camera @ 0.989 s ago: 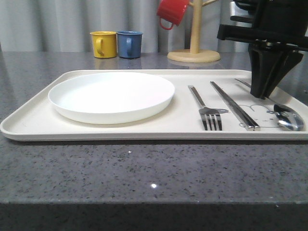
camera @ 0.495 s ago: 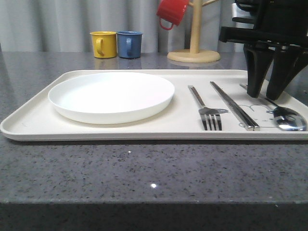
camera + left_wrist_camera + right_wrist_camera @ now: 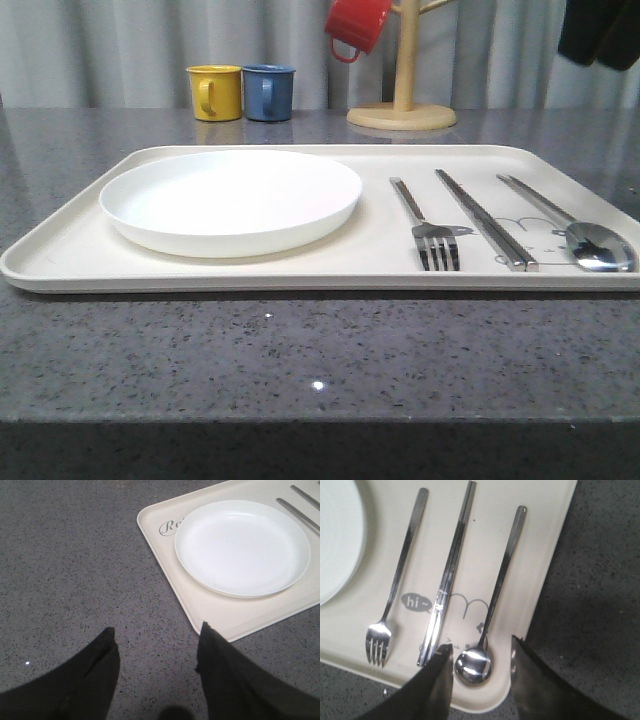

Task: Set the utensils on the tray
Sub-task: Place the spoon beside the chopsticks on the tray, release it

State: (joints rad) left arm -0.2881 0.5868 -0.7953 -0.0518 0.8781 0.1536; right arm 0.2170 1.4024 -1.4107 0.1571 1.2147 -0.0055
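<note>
On the tray (image 3: 80,262), toward its right end, the fork (image 3: 437,240), chopsticks (image 3: 485,220) and spoon (image 3: 598,243) lie side by side, shiny silver, long axes running front edge to back edge, working ends nearest the bench's front edge. The right end effector (image 3: 481,669), nearer arm, hangs spread and empty directly over the spoon's bowl. The left end effector (image 3: 157,642), likewise parted and empty, sits off the tray's left corner beside the plate (image 3: 242,545)
</note>
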